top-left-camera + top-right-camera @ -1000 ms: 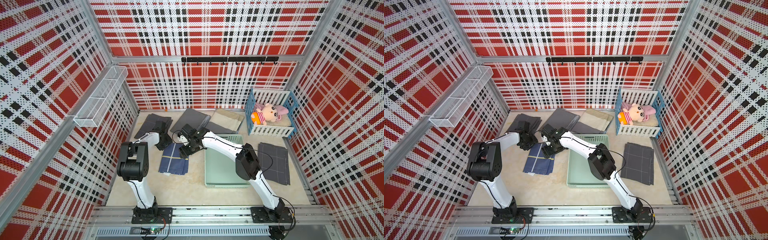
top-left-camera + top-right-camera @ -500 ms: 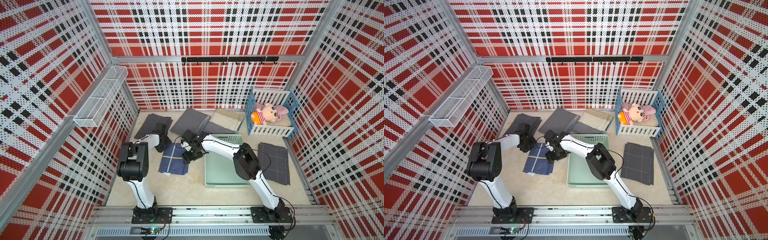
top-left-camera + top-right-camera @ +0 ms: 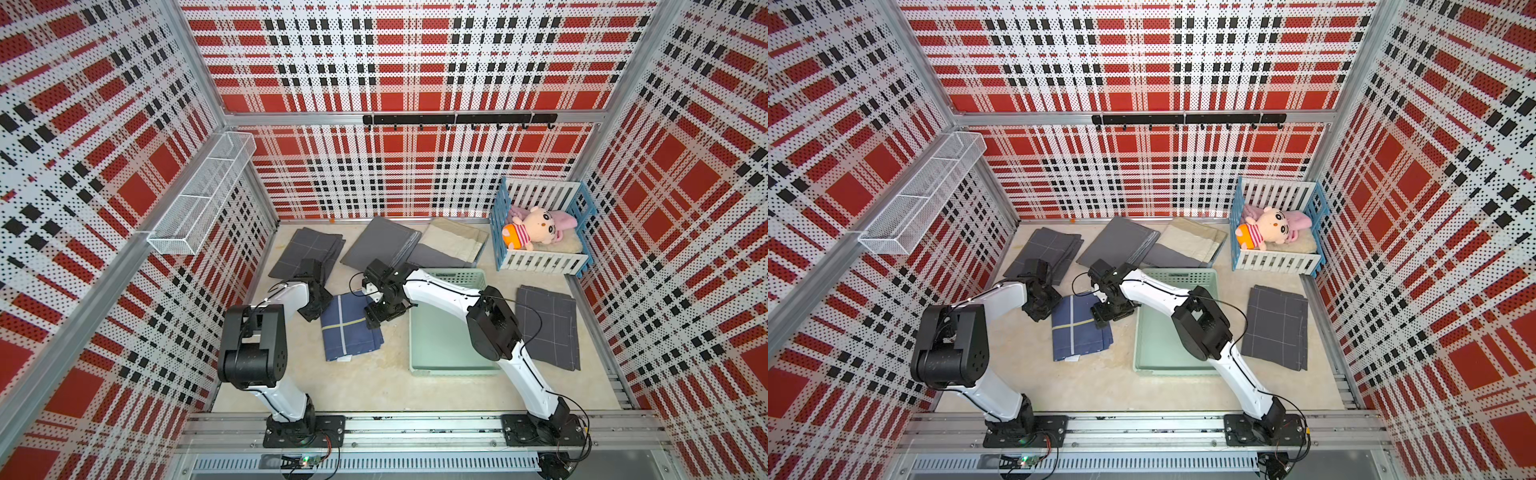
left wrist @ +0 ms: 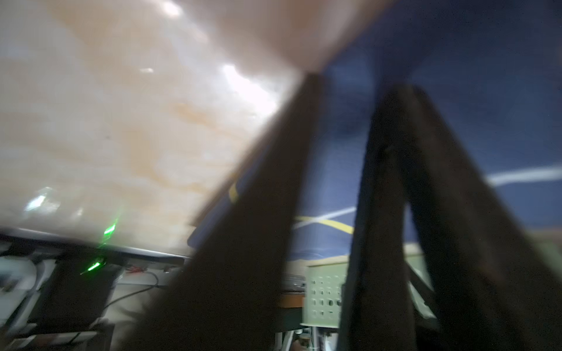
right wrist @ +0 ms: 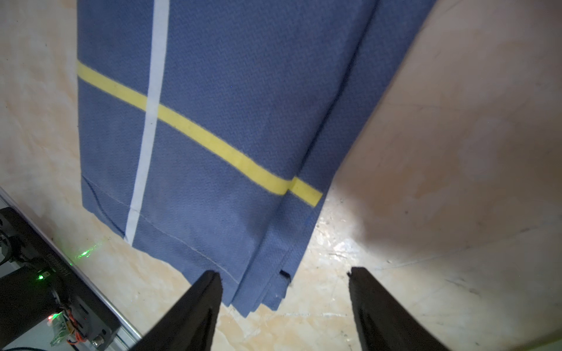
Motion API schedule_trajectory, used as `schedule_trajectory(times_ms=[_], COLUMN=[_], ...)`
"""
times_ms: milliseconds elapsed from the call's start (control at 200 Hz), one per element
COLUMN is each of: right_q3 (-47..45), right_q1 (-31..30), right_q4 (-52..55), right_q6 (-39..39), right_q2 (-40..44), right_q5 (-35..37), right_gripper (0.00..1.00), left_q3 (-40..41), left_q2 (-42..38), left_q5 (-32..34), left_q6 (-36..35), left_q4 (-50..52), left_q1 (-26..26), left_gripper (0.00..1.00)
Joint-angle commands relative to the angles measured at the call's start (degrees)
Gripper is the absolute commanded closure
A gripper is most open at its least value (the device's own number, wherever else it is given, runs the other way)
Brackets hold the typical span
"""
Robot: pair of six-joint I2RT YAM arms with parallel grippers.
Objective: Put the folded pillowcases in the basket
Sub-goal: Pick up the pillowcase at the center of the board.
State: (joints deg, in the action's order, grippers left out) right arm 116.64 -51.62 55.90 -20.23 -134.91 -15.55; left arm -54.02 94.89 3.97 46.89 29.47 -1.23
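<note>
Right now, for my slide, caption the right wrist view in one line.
Right gripper, jaws open, poised at the corner of the folded blue pillowcase lying on the beige table.

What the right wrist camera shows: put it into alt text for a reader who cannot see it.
A folded blue pillowcase, a yellow stripe crossing a white one, lies flat on a pale table. The right gripper hangs over one corner, its black fingers spread open: one over the cloth's edge, one over bare table.
</note>
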Motion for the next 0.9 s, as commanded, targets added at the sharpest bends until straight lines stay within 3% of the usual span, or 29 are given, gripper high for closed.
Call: schedule_trajectory(times_ms=[0,140,456,721,857,897], right_q3=[-1.6,-4.0,-2.7,-0.4,0.1,0.4], right_q1=[-0.2,-0.8,-1.6,-3.0,-3.0,-3.1], right_q4=[0.0,-1.0,-2.3,-0.5,-0.6,-0.6], right_q6=[0.5,-0.2,-1.5,0.4,0.5,0.3], right_q2=[0.2,0.5,-1.8,-4.0,-5.1,-5.3], right_q5=[-0.9,0.2,-1.0,-1.4,-3.0,-3.0], right_gripper=[0.26,0.27,0.28,0.36,0.49,0.55], left_q3=[-0.3,0.5,1.9,5.3,6.4,6.4], left_q2=[-3.3,-3.5,-0.3,2.5,3.4,3.7], left_q5=[1.0,1.5,-1.3,-2.1,-3.3,-3.4], left_q6=[0.7,-0.2,0.0,-0.2,-0.3,-0.3], left_q4=[1.9,2.2,-0.9,-4.0,-5.5,-5.7], left_q1=[-0.9,-1.3,-1.3,-0.2,0.2,0.5], left_gripper=[0.61,0.57,0.6,0.84,1.0,1.0])
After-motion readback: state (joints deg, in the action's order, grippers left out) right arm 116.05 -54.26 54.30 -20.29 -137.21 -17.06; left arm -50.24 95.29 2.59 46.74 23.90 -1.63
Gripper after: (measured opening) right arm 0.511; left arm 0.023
